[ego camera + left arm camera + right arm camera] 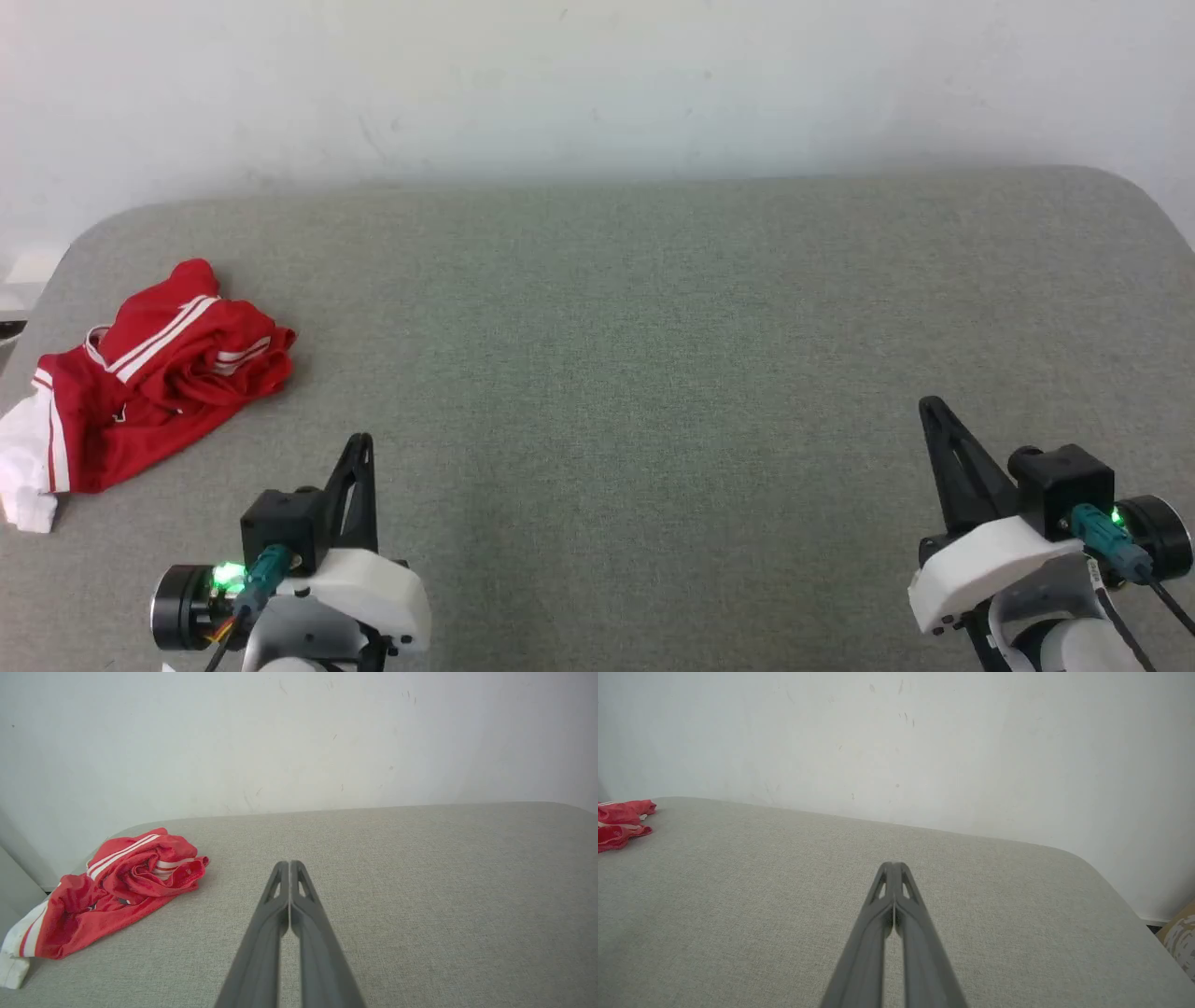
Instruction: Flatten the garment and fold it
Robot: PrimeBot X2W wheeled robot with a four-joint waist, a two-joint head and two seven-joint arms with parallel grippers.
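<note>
One crumpled red jersey garment (154, 373) with white trim lies at the grey fabric table's (653, 327) left edge, beyond the left gripper (359, 446); the right gripper (932, 411) is well apart. Both have fingers pressed together, empty.

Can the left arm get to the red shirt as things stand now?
Probably yes. The garment lies crumpled near the left edge of the grey table, ahead and left of the left gripper, with bare surface between them. The gripper is shut, so it would need to open first.
</note>
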